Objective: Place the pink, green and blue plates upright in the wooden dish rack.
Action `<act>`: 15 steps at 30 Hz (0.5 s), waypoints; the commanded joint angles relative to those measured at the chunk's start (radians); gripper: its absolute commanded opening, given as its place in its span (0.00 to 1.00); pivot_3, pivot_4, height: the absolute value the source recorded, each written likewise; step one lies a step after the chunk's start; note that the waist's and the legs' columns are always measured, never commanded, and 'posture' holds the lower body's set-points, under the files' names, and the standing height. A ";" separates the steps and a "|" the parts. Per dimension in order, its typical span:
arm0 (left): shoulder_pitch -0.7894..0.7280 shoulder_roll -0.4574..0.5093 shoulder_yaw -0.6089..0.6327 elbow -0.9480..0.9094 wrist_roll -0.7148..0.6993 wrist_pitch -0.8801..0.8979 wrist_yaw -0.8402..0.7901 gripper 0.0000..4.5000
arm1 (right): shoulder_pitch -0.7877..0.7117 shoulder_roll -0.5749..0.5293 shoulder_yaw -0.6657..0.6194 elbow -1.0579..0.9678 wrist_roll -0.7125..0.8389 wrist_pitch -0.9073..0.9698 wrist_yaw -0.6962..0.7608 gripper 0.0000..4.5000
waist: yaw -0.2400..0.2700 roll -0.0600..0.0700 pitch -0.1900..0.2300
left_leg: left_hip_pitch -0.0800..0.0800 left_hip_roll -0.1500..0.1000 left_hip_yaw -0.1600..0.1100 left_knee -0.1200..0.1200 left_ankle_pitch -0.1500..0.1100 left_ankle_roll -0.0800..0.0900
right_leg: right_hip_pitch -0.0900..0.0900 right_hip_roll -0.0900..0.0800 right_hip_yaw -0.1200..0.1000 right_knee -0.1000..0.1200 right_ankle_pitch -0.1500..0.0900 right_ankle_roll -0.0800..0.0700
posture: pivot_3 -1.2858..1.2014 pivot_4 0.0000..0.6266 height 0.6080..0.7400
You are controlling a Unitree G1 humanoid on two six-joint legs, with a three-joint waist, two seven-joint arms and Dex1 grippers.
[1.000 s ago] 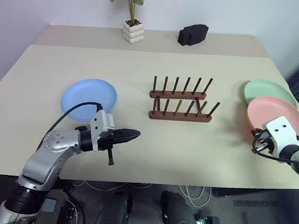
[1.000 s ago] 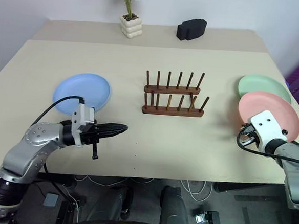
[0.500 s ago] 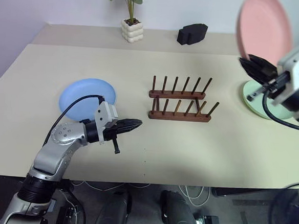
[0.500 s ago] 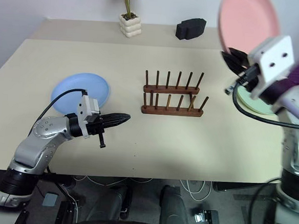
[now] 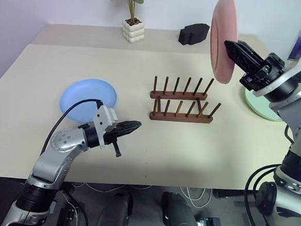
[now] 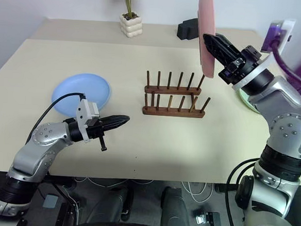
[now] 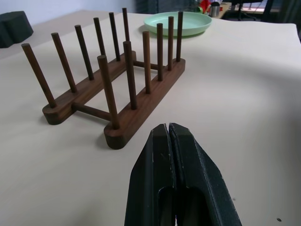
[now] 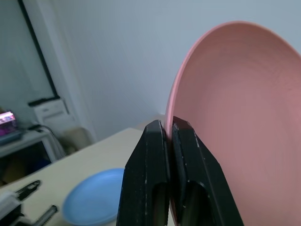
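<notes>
Rack (image 5: 182, 101) empty – no plate in yet.
Right gripper (image 5: 228, 45) up in air above rack's right end, fingers (image 8: 162, 155) pinched on rim of pink plate (image 5: 222, 38), plate on edge, upright.
Green plate (image 7: 178, 22) flat on worktop (image 5: 153, 66), right of rack.
Blue plate (image 5: 89, 99) flat, left of rack.
Left gripper (image 5: 134, 126) just above worktop near blue plate – fingers shut, holding nothing.
Left to do, I think: slot pink in, then green & blue. 0 of 3 done.

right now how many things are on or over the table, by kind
plates: 3 (pink plate, blue plate, green plate)
rack: 1
potted plant: 1
black block: 1
total: 6
</notes>
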 commanded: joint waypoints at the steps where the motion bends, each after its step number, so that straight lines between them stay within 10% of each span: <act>1: 0.003 0.008 0.027 -0.042 -0.012 -0.009 0.002 0.00 | 0.010 -0.011 -0.057 -0.002 0.095 0.020 -0.017 0.01 | -0.001 0.000 0.000 | 0.000 0.000 0.000 0.000 0.000 0.000 | 0.000 0.000 0.000 0.000 0.000 0.000 | 0.52 0.24 0.93; 15: 0.030 0.061 0.083 -0.040 -0.035 -0.011 -0.031 0.00 | 0.096 0.009 -0.038 0.015 0.162 0.022 -0.058 0.01 | 0.000 0.000 0.000 | 0.000 0.000 0.001 0.000 0.000 0.000 | -0.001 0.000 0.000 0.000 0.000 0.000 | 0.52 0.24 0.93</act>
